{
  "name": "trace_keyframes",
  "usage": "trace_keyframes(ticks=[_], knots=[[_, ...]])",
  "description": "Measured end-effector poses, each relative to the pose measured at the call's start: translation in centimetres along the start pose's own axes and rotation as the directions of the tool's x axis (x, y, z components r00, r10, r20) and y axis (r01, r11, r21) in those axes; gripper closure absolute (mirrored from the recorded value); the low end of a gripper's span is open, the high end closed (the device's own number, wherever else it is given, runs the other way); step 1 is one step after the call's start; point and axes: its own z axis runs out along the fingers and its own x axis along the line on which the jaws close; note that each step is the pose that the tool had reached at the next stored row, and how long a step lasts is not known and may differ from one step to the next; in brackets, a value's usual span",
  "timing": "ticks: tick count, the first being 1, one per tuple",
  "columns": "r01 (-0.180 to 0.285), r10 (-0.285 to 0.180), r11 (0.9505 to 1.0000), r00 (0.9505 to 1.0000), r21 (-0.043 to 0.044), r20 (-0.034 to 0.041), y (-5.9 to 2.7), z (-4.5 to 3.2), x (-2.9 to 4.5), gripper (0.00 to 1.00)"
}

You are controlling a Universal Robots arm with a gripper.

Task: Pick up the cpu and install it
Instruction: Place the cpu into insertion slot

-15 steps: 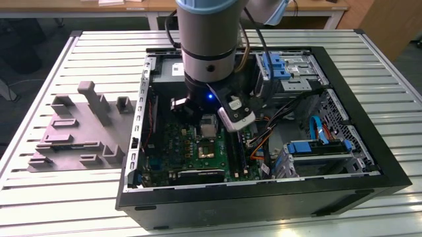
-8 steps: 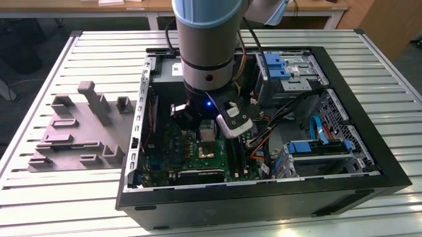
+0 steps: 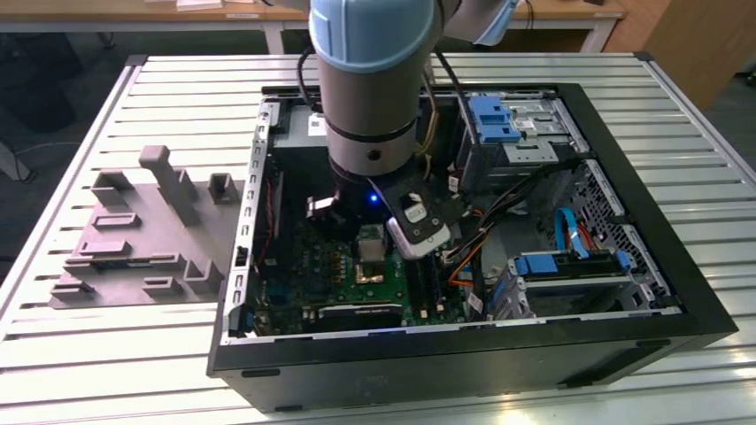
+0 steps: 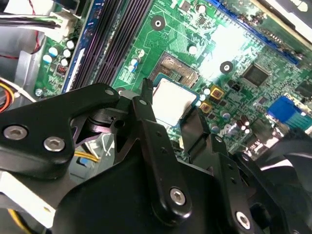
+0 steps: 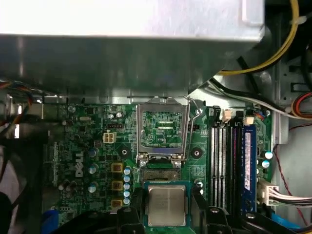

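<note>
The cpu (image 5: 166,204) is held flat between the jaws, which are clamped on two opposite edges of it, just over the open socket (image 4: 172,69) of the green motherboard (image 5: 87,146). This motherboard lies inside an open computer case (image 3: 661,266) on the slatted worktop (image 3: 119,354), and the grey moulded tray (image 3: 119,257) lies beside the case.

a workshop or lab: an opened computer case (image 3: 449,363) on a slatted aluminium bench (image 3: 177,354), wooden desks (image 3: 154,13) behind.

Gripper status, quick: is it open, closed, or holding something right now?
Gripper: closed on the cpu, held above the green circuit board.
</note>
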Motion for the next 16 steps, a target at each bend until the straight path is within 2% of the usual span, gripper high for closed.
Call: trace_keyframes(ticks=[12,16], knots=[[0.0,0.0,1.0,1.0,-0.0001,-0.0014,-0.24,2.14,0.17,0.53],[0.0,0.0,1.0,1.0,0.0002,-0.0015,-0.24,2.16,0.24,0.53]])
